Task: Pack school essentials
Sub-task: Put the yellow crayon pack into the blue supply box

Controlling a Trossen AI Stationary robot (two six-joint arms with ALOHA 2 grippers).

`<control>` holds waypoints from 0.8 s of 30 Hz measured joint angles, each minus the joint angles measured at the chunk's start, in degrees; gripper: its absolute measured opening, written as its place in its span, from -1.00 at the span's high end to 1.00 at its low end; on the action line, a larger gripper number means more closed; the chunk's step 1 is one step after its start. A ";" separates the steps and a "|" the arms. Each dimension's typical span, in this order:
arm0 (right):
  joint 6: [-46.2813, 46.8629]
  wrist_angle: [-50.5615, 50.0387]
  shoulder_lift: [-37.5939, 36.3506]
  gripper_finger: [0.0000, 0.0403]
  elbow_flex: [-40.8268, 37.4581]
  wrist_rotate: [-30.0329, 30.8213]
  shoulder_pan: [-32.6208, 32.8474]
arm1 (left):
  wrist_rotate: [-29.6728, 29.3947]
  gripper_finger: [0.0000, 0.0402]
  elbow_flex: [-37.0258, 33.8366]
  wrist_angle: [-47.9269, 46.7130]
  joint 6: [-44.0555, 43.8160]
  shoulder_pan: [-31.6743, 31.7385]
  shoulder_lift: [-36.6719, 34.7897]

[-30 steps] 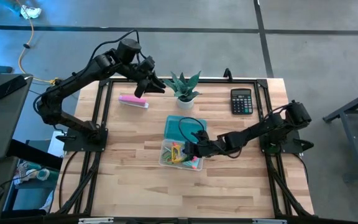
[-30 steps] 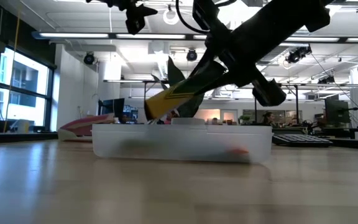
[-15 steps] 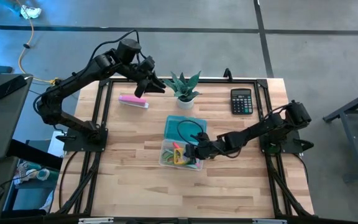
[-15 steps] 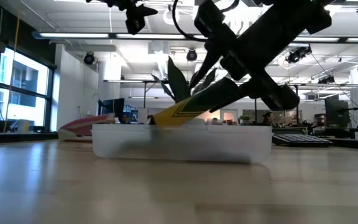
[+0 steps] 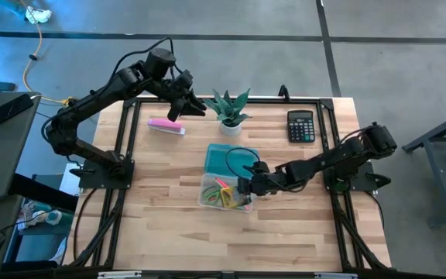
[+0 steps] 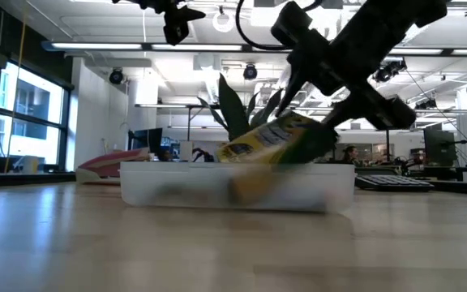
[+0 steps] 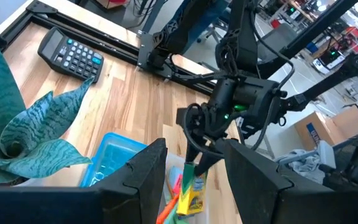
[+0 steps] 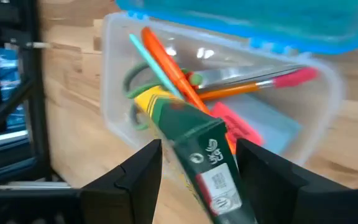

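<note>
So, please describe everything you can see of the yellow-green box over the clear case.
The yellow-green box is a slim cardboard-looking carton, yellow with dark green panels, a white printed emblem and a barcode on its end. It lies tilted, one end down in the clear plastic case, among an orange pencil and green scissors handles. Its other end reaches up between the fingers of the right pincer, which are parted; whether they touch it is unclear.

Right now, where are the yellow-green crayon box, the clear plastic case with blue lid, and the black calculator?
yellow-green crayon box [image 8: 194, 140]: right wrist view, its green printed face.
clear plastic case [image 5: 204, 195]: high view, its left wall.
black calculator [image 5: 300, 125]: high view, its keypad.
</note>
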 joint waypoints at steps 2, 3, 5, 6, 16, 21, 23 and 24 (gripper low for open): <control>0.04 -2.10 -1.02 0.03 0.00 0.06 0.00 | -0.01 0.24 0.00 -0.16 0.01 0.00 0.00; 0.04 -2.46 -1.43 0.03 0.00 0.19 0.00 | 0.00 0.24 0.00 -0.16 0.02 0.00 0.00; 0.04 -3.83 -2.09 0.03 0.00 0.23 0.00 | -0.02 0.24 0.00 -0.25 0.02 0.00 0.02; 0.03 -4.32 -2.29 0.03 0.00 0.24 0.00 | -0.02 0.24 0.00 -0.30 0.05 0.00 0.02; 0.28 -4.81 -2.74 0.03 0.00 -0.73 0.76 | -0.12 0.24 0.00 -1.67 0.64 -0.02 0.02; 2.21 -4.95 -2.37 0.03 0.00 -0.30 2.48 | -0.80 0.24 0.00 -1.66 0.67 -0.02 0.02; 2.92 -4.82 -1.89 0.03 0.00 0.39 3.06 | -0.85 0.24 0.00 -1.66 1.08 -0.02 0.02; 3.28 -4.43 -1.58 0.03 0.00 0.61 3.27 | -0.85 0.24 0.00 -1.66 1.11 -0.02 0.02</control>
